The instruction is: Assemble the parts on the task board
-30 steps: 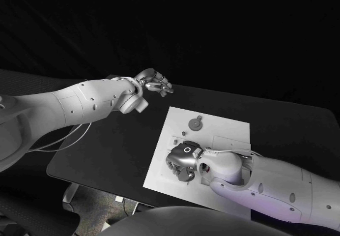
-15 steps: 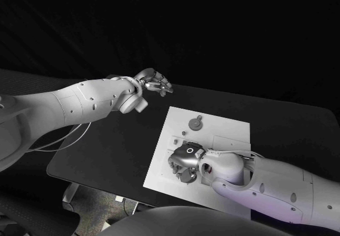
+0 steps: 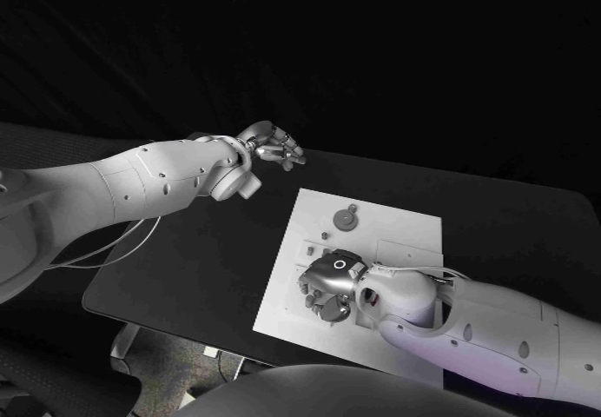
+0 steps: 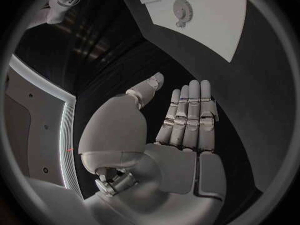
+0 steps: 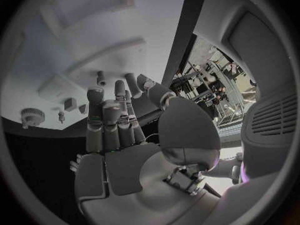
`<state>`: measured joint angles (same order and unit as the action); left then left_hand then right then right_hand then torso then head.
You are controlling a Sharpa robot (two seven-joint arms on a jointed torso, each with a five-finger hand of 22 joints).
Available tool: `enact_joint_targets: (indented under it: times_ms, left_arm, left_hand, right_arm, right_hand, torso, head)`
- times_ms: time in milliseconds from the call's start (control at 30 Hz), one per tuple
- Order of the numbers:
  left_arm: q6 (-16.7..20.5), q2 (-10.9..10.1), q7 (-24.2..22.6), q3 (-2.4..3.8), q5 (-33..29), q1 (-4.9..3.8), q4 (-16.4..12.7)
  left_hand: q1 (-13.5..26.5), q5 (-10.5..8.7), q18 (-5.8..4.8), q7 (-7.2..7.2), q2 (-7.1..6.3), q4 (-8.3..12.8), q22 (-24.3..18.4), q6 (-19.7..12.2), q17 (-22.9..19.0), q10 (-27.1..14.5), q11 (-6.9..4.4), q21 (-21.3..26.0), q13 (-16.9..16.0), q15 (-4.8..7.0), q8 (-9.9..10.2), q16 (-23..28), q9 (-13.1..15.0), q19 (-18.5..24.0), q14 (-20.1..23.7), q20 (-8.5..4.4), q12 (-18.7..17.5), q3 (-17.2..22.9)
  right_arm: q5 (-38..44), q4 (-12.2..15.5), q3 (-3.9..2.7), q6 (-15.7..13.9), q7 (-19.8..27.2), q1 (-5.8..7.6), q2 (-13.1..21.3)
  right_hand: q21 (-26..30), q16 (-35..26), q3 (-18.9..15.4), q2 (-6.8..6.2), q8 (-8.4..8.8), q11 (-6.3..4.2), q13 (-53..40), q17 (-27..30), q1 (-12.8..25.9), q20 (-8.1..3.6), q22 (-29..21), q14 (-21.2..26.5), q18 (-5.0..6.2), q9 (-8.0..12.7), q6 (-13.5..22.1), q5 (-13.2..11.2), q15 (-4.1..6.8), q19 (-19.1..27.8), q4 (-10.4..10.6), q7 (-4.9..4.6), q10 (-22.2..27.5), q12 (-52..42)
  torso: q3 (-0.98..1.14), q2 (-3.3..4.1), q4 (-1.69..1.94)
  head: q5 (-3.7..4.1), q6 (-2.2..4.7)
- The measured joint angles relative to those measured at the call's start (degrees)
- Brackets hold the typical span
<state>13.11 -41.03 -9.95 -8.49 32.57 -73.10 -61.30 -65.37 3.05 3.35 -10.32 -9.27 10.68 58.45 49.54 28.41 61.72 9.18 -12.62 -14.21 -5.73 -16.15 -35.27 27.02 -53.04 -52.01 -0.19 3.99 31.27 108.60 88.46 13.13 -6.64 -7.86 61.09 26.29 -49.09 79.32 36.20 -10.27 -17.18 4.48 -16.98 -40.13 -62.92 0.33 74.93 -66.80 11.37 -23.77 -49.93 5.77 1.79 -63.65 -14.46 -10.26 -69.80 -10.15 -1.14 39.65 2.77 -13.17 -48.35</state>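
Observation:
The white task board (image 3: pixel 391 228) lies in the middle of the black table. A round gear-like part (image 3: pixel 346 217) sits at its far side, with small parts (image 3: pixel 323 234) just nearer; the gear (image 4: pixel 181 7) also shows in the left wrist view. My right hand (image 3: pixel 329 282) hovers palm down over the board's near left area. In the right wrist view its fingers (image 5: pixel 112 110) stretch out over the board (image 5: pixel 62 45), a peg seen between them and the thumb, near the gear (image 5: pixel 32 116) and a small peg (image 5: pixel 100 77). My left hand (image 3: pixel 269 143) is raised beyond the board's far left corner, its fingers (image 4: pixel 187 112) flat and empty.
The black table (image 3: pixel 201 252) has bare surface left of the board and more behind it toward the right (image 3: pixel 513 217). The table's near left edge runs close to the board's near corner. My right forearm (image 3: pixel 476 321) covers the board's near right part.
My right hand has slid slightly toward the near right over the board. The left hand has stayed in place.

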Motion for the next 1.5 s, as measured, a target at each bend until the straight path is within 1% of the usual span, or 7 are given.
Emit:
enact_joint_targets:
  times_ms: [133, 333, 633, 733, 867, 1200, 1500]
  left_arm:
    - [0.0, 0.0, 0.0, 0.0, 0.0, 0.0, 0.0]
    - [-0.1, -0.1, 0.0, 0.0, 0.0, -0.01, 0.0]
    - [-0.1, -0.3, 0.1, 0.0, 0.0, 0.0, 0.1]
    - [-0.1, -0.5, 0.1, -0.02, 0.0, 0.01, 0.1]
    - [-0.1, -0.7, 0.2, -0.01, 0.0, 0.01, 0.0]
    - [0.0, -1.4, 0.4, -0.06, 0.0, 0.0, -0.9]
    - [0.2, -1.8, 0.5, -0.33, 0.0, 0.21, -3.7]
  left_hand:
    - [0.0, 0.0, 0.0, 0.0, 0.0, 0.0, 0.0, 0.0, 0.0, 0.0, 0.0, 0.0, 0.0, 0.0, 0.0, 0.0, 0.0, 0.0, 0.0, 0.0, 0.0, 0.0]
    - [0.0, 0.0, -0.01, 0.0, 0.0, 0.0, 0.0, 0.0, 0.1, 0.0, 0.0, 0.0, 0.0, 0.0, 0.0, 0.2, 0.0, 0.0, 0.0, 0.0, 0.0, 0.0]
    - [0.0, 0.0, -0.07, 0.0, 0.0, 0.0, 0.0, 0.0, 0.1, 0.0, 0.0, 0.0, 0.0, 0.0, 0.0, 0.2, -0.1, 0.0, 0.0, 0.0, 0.0, 0.0]
    - [0.0, 0.0, -0.24, 0.0, 0.0, 0.0, 0.0, 0.0, 0.2, 0.0, 0.0, 0.0, 0.0, 0.0, 0.0, 0.2, -0.1, 0.0, 0.0, 0.0, 0.0, 0.0]
    - [0.0, 0.0, -0.25, -0.31, 0.0, 0.0, 0.1, -0.3, 0.3, 0.0, 0.0, 0.0, 0.1, 0.2, 0.0, 0.2, -0.1, 0.0, -0.2, 0.0, 0.0, 0.0]
    - [0.0, 0.0, -0.29, -0.31, 0.0, -0.2, 0.1, -0.3, 0.7, 0.0, 0.0, 0.0, 0.1, 0.2, 0.0, 0.5, -0.1, 0.0, -0.2, 0.0, 0.0, -0.2]
    - [0.8, 0.0, -0.46, -0.18, -0.15, -1.4, 0.4, -0.4, 1.4, 0.8, -0.82, 0.2, -0.3, 0.2, 0.0, 0.8, -0.2, -0.4, -0.6, -0.02, 0.7, -0.6]
  right_arm:
    - [-0.6, 1.3, -0.18, -2.3, 0.2, 0.0, 1.5]
    - [-2.0, 2.9, -2.27, -5.3, 0.8, 0.24, 3.7]
    - [-7.6, 5.1, -3.91, -7.9, 3.1, 3.33, 10.5]
    - [-10.5, 6.6, -5.47, -8.4, 3.8, 4.04, 13.6]
    - [-14.6, 6.7, -6.11, -8.6, 4.0, 5.52, 17.2]
    - [-25.3, 4.8, -6.0, -5.2, 2.1, 5.88, 22.5]
    - [-31.8, 5.6, -4.68, 0.4, -4.0, 5.26, 26.0]
  right_hand:
    - [0.0, 0.0, 0.0, -0.69, 0.0, -0.08, 0.0, 0.0, -0.7, 0.08, 0.0, 0.0, 0.01, 0.0, 0.4, 0.0, -0.01, 0.1, 0.0, 0.03, 0.1, 0.0]
    - [0.0, 0.0, 0.0, -2.01, 0.33, 0.65, 0.1, 0.0, -1.0, 0.1, 0.0, 0.2, 0.0, 0.1, 1.6, 0.0, -0.23, 0.1, 0.4, 0.03, 1.3, 0.9]
    - [0.5, -0.6, -0.2, -3.38, 1.68, 1.66, 1.0, -0.1, -0.2, 0.59, 0.0, 1.5, 0.0, 0.7, 4.9, 0.0, -1.31, 1.4, 2.4, -0.42, 4.5, 2.4]
    - [0.5, -0.6, -0.3, -3.38, 1.68, 1.66, 1.0, -0.1, -0.2, 0.6, 0.0, 1.5, 0.0, 0.7, 5.0, 0.0, -1.31, 1.4, 2.5, -0.49, 4.5, 2.4]
    - [0.5, -0.6, -0.3, -2.23, 0.63, 1.64, 0.9, -0.2, -0.9, 0.6, 0.0, 1.5, -0.01, 0.3, 4.2, 0.0, -1.31, 1.4, 2.5, -1.15, 4.4, 2.2]
    - [0.5, -0.4, -1.5, 0.99, -1.79, -0.78, -1.9, -0.1, 0.7, 0.4, 0.0, 0.4, 0.01, -0.8, -0.1, 0.0, 0.06, 1.0, 3.8, 0.44, -1.7, -3.4]
    - [0.0, 1.0, -2.6, 0.88, -3.52, -4.34, -22.5, -0.9, 8.5, -0.59, 0.0, -0.5, 1.96, -3.1, -3.6, -0.4, 3.18, 0.0, 11.4, 3.91, 0.3, -29.2]
  torso:
    - [0.0, 0.0, -0.01]
    - [0.01, 0.0, -0.03]
    - [0.01, -0.02, -0.04]
    - [0.02, -0.03, -0.09]
    - [0.03, -0.03, -0.13]
    - [0.14, -0.03, -0.16]
    - [0.18, -0.04, -0.21]
  head:
    - [0.0, 0.07]
    - [0.09, 0.31]
    - [0.48, 1.05]
    - [0.82, 1.3]
    - [2.35, 1.92]
    - [7.95, 3.63]
    - [11.07, 3.75]
